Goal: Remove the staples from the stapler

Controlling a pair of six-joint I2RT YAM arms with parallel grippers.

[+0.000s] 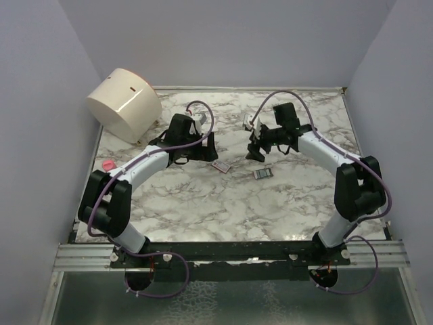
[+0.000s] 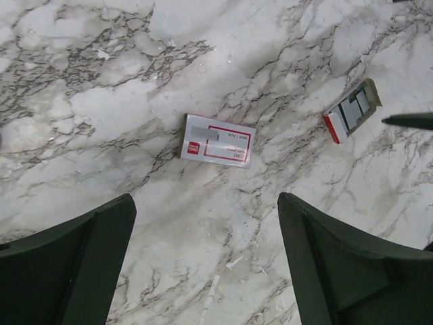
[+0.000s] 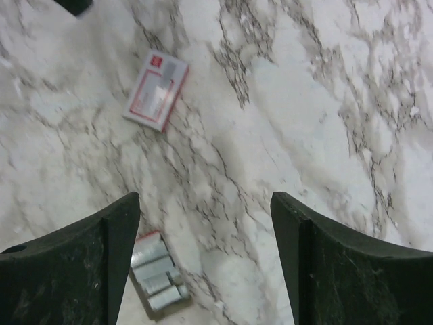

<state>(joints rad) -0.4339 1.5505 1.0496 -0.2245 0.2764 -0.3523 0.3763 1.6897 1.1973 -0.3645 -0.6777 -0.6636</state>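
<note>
A small pink thing point(image 1: 107, 164) at the table's left edge looks like the stapler; it is too small to make out and far from both grippers. Grey ribbed staples lie in a small open tray point(image 1: 262, 173), which also shows in the left wrist view point(image 2: 350, 112) and in the right wrist view point(image 3: 159, 281), beside my right gripper's left finger. My left gripper point(image 1: 205, 153) point(image 2: 205, 200) is open and empty above bare marble. My right gripper point(image 1: 256, 153) point(image 3: 204, 196) is open and empty above the table.
A flat red-and-white box point(image 1: 220, 166) point(image 2: 218, 140) point(image 3: 156, 90) lies between the two grippers. A big cream drum point(image 1: 125, 103) stands at the back left. Walls close in the table on three sides.
</note>
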